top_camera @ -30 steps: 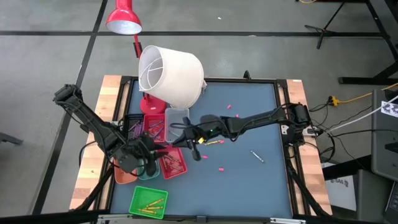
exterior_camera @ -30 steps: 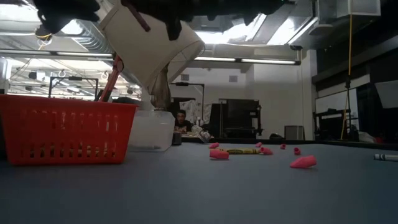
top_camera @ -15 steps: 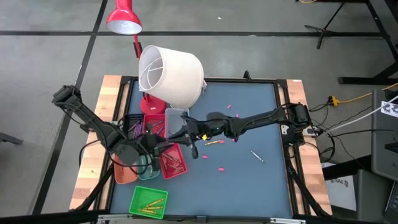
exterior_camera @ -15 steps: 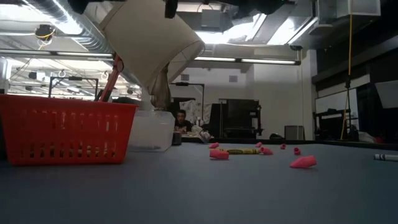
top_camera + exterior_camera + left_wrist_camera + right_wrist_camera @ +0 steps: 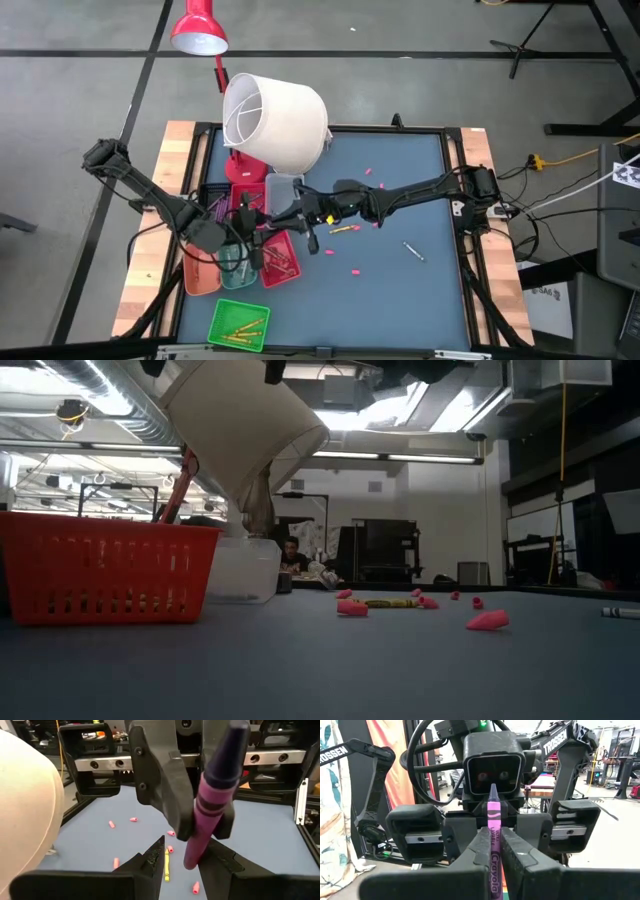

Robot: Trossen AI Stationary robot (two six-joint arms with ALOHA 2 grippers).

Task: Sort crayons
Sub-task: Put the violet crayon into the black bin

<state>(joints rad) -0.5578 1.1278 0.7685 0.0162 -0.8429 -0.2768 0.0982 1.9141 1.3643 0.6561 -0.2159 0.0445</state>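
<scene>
The jaws of the right gripper [image 5: 492, 852] are pinched on a thin purple wax crayon with a paper wrapper [image 5: 493, 835], which stands upright between its two dark, blocky plastic fingers. The jaws of the left gripper [image 5: 182, 862] are spread apart, one finger on each side of the crayon's lower end, facing the right gripper above the small rectangular plastic trays [image 5: 277, 258] at the table's left side.

The high view shows a red tray, a teal one, an orange one and a dark one in a cluster, a clear box just beyond them, and a green tray [image 5: 239, 325] nearer the front edge holding several yellow sticks. One yellow crayon [image 5: 343, 229] lies on the smooth blue-grey table [image 5: 410, 200], with one grey stick [image 5: 413, 250] well apart from it. About six tiny pink cone-shaped stubs [image 5: 352, 607] are scattered around them. A white fabric lampshade [image 5: 275, 120] tilts over the table's far left corner. The table's right half lies open.
</scene>
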